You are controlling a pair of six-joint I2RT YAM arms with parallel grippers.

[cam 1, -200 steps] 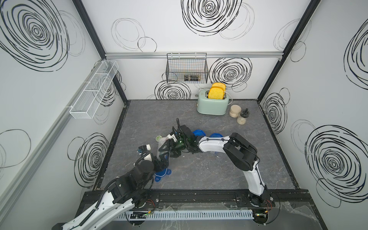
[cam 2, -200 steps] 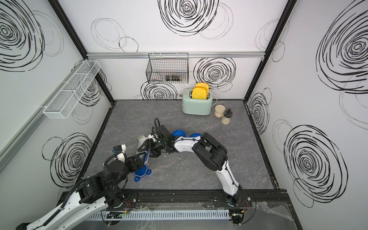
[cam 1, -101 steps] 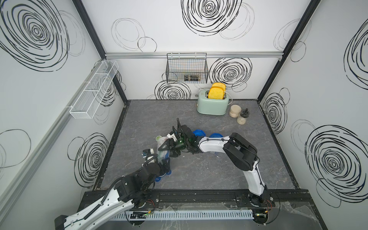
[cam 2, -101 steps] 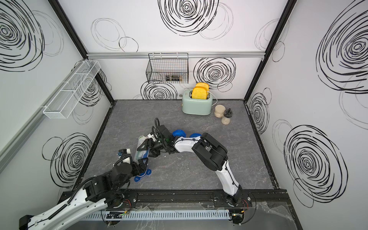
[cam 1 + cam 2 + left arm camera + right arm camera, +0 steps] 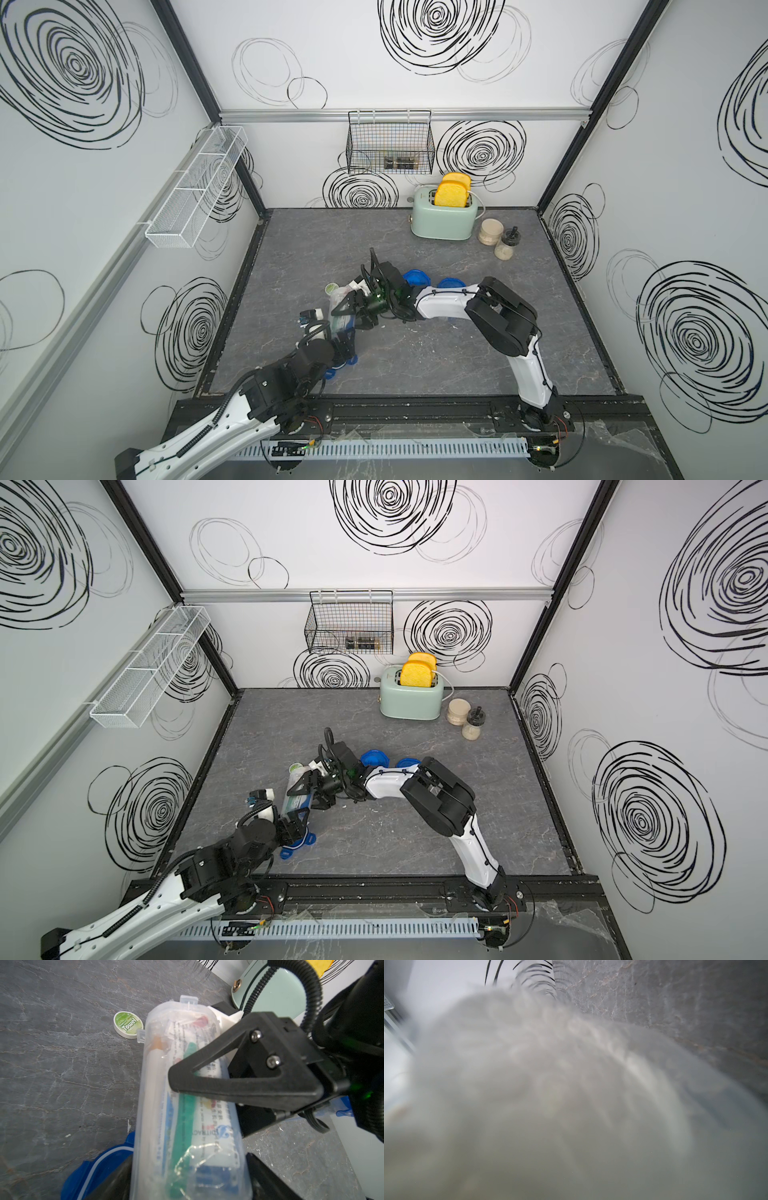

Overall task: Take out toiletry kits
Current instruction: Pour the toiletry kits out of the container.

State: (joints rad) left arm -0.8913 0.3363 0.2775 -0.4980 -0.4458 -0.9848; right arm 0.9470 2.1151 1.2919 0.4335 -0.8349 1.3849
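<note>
A clear jar lies tilted just above the table, with a toiletry kit inside. The left wrist view shows that jar holding a toothpaste tube, a green strip and a cream bottle with a tan cap. My right gripper is shut on the jar's upper half, one finger lying across it. Around its bottom end my left gripper has a finger against each side. A round green towel tin lies on the table beside the jar's mouth. The right wrist view is all blurred jar.
A blue four-tab lid lies under my left gripper. Two more blue lids show behind the right arm. At the back stand a mint toaster, a beige jar and a grinder. A wire basket hangs on the back wall.
My left arm has come down a little at the jar's bottom end and its jaws have narrowed onto it. The right gripper has kept its hold and hardly moved.
</note>
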